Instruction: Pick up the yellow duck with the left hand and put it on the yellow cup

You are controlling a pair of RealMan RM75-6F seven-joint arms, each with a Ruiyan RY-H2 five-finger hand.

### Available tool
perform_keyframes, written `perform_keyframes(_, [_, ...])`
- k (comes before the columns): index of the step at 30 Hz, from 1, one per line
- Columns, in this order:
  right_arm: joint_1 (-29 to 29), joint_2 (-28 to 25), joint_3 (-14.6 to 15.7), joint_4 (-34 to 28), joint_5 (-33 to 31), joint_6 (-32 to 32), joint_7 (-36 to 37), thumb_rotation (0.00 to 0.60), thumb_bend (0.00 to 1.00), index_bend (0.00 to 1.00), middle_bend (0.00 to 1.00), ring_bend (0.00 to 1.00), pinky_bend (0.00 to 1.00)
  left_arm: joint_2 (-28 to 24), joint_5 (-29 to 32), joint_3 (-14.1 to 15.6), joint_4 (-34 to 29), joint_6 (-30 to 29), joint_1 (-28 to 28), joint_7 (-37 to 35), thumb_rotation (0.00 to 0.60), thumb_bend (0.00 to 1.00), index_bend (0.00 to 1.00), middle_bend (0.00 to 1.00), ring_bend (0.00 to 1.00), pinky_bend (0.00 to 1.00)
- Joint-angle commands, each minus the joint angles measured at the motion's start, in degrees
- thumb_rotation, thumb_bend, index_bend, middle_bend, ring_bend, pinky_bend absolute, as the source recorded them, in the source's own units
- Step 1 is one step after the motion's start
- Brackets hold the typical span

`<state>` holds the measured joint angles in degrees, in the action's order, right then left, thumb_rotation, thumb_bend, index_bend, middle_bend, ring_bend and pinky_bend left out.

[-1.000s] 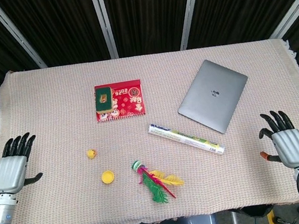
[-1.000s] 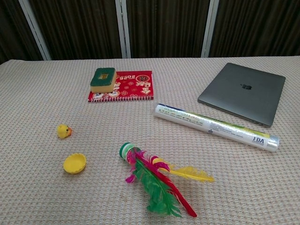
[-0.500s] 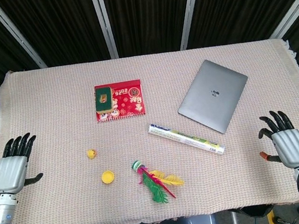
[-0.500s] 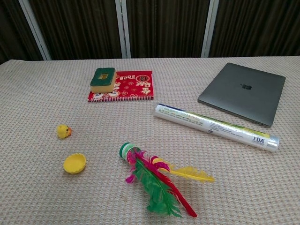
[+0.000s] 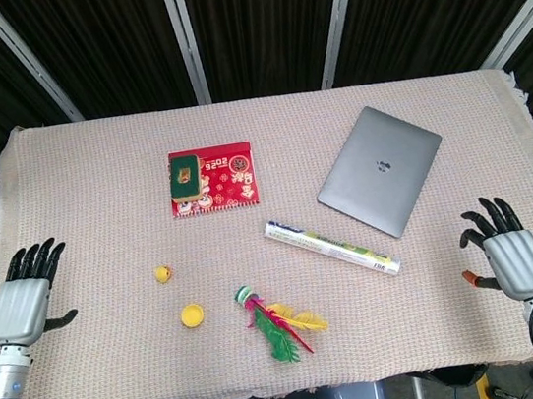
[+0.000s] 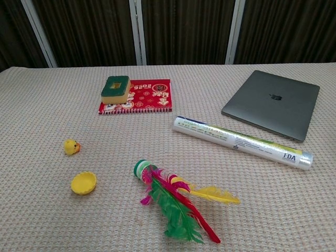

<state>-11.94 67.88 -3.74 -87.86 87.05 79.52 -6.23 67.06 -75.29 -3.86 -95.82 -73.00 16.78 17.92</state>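
A small yellow duck (image 5: 163,274) (image 6: 71,147) sits on the woven cloth, left of centre. Just in front of it lies the yellow cup (image 5: 192,315) (image 6: 84,183), a shallow one sitting flat. My left hand (image 5: 23,301) hovers at the table's left edge, well left of the duck, fingers spread and holding nothing. At the right edge my right hand (image 5: 509,251) also hovers open and empty. Neither hand shows in the chest view.
A feathered shuttlecock (image 5: 276,325) lies right of the cup. A plastic-wrapped roll (image 5: 331,247) lies diagonally at centre, a grey laptop (image 5: 380,170) behind it. A green sponge (image 5: 184,174) sits on a red booklet (image 5: 216,179) at the back.
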Motion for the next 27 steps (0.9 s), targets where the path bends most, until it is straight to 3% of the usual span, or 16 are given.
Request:
perform_keyframes(1, [-0.01, 0.06, 0.02, 0.07, 0.09, 0.06, -0.07, 0.6, 0.0, 0.48, 0.22, 0.0, 0.0, 0.05, -0.06, -0.03, 0.0, -0.06, -0.01, -0.18, 0.6, 0.06, 0.0, 0.0, 0.0, 0.0])
perform_keyframes(15, [-0.06, 0.03, -0.09, -0.22, -0.7, -0.53, -0.09, 0.6, 0.0, 0.49, 0.21, 0.0, 0.0, -0.44, -0.1, -1.0, 1.45, 1.4, 1.22, -2.11, 0.6, 0.09, 0.01, 0.0, 0.0, 0.0])
perform_keyframes(27, [-0.24, 0.06, -0.06, -0.49, -1.01, -1.09, -0.21, 0.6, 0.0, 0.49, 0.21, 0.0, 0.0, -0.07, 3.9, -3.29, 7.43, 9.99, 6.86, -1.1, 0.6, 0.15, 0.17, 0.0, 0.0, 0.0])
